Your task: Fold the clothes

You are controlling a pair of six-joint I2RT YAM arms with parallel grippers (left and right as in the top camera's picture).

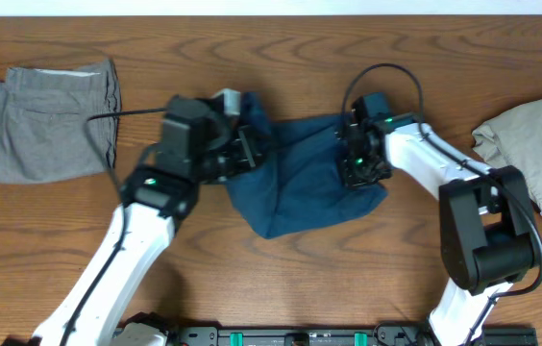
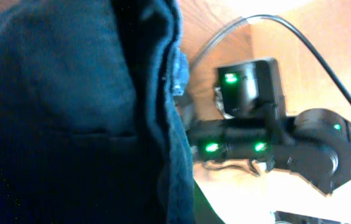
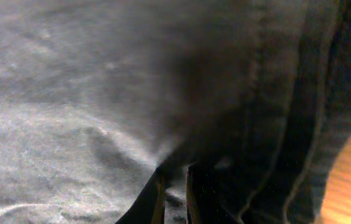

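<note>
The clothes point(image 1: 300, 192), a dark navy-blue garment, lie bunched at the middle of the wooden table point(image 1: 281, 38). My left gripper point(image 1: 245, 149) is at the cloth's upper left corner and shut on it. In the left wrist view the blue cloth point(image 2: 70, 112) hangs across the lens and hides the fingers, with my right arm point(image 2: 256, 143) beyond it. My right gripper point(image 1: 356, 161) sits at the cloth's upper right edge. The right wrist view shows its fingers point(image 3: 157, 199) close together, pinching a fold of the cloth point(image 3: 101, 93).
Light grey folded shorts point(image 1: 50, 120) lie at the far left. A pale beige garment point(image 1: 540, 159) lies at the right edge. A black cable point(image 1: 381, 77) loops above my right wrist. The arm bases stand along the front edge.
</note>
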